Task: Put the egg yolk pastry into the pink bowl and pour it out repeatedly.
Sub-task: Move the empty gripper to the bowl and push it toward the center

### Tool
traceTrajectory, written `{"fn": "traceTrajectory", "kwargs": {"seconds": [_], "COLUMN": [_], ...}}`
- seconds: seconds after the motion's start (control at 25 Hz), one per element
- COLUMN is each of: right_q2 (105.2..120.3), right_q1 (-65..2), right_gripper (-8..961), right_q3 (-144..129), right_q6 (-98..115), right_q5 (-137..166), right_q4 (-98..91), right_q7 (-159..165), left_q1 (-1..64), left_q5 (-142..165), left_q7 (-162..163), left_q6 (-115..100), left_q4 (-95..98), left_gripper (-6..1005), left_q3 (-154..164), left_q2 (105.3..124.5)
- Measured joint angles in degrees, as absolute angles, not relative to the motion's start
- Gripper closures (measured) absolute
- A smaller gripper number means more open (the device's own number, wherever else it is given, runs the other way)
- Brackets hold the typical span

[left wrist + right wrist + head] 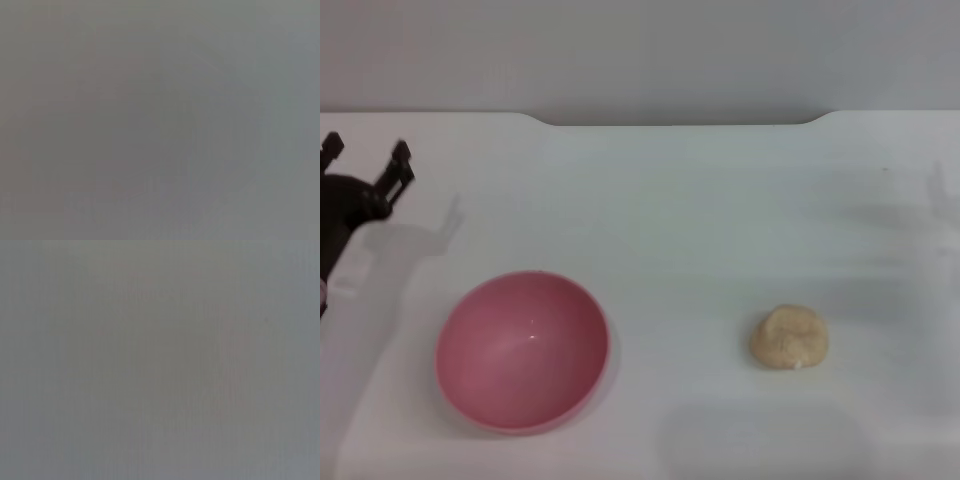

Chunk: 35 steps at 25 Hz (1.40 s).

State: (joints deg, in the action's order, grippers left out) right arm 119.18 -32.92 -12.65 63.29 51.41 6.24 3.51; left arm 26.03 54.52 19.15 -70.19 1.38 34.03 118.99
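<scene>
Head view, left gripper (366, 156) open w/ nothing held, pink bowl (522, 351) upright, egg yolk pastry (790, 338) well apart.

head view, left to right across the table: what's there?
left gripper, open, at the left edge → pink bowl, empty → egg yolk pastry lying on the white table. Right gripper is out of view.

The head camera looks forward and down from above the table (720, 200), taking in the bowl (522, 350) at 7 o'clock, the pastry (790, 337) at 4 and the left gripper (365, 160) at 9. Both wrist views show only grey, sharing nothing recognisable.
</scene>
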Motion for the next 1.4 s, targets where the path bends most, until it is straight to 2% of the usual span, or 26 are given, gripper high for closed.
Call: {"fn": "traceTrajectory", "kwargs": {"seconds": [0.24, 0.4, 0.56, 0.6, 0.64, 0.92, 1.0, 1.08, 1.2, 1.4], "right_q2": [119.18, 119.18, 119.18, 119.18, 119.18, 119.18, 119.18, 119.18, 119.18, 119.18], "right_q1": [-33.0, -33.0, -33.0, -33.0, -33.0, -32.7, -32.7, -32.7, -32.9, -33.1], "right_gripper": [352, 352, 352, 352, 352, 351, 351, 351, 351, 351], "right_q3": [-12.6, -12.6, -12.7, -12.7, -12.7, -12.7, -12.7, -12.7, -12.7, -12.7], "right_q6": [63.3, 63.3, 63.3, 63.3, 63.3, 63.3, 63.3, 63.3, 63.3, 63.3], "right_q5": [51.4, 51.4, 51.4, 51.4, 51.5, 51.5, 51.5, 51.5, 51.5, 51.5], "right_q4": [6.2, 6.2, 6.4, 6.5, 6.5, 6.7, 6.7, 6.7, 6.7, 6.7], "right_q7": [3.5, 3.5, 3.5, 3.5, 3.5, 3.5, 3.5, 3.5, 3.5, 3.5], "left_q1": [27.3, 27.5, 27.1, 27.2, 27.6, 29.0, 29.4, 30.0, 31.1, 32.5], "left_q5": [54.7, 56.0, 67.4, 69.4, 78.6, 114.4, 124.0, 132.9, 143.7, 151.2], "left_q7": [43.2, 62.2, 84.3, 87.4, 99.8, 134.1, 142.3, 148.0, 150.0, 150.9], "left_q6": [-62.8, -50.3, -40.7, -40.8, -42.0, -54.8, -60.8, -68.3, -81.8, -95.2], "left_q4": [11.6, 25.2, 39.2, 40.3, 45.3, 61.5, 67.0, 72.6, 81.7, 89.1], "left_gripper": [197, 196, 196, 196, 196, 197, 197, 197, 197, 199], "left_q3": [40.5, 55.3, 68.5, 69.1, 70.6, 69.4, 68.6, 66.7, 60.9, 58.4], "left_q2": [118.24, 117.27, 114.39, 114.07, 112.75, 110.95, 110.98, 111.98, 115.31, 117.2]}}
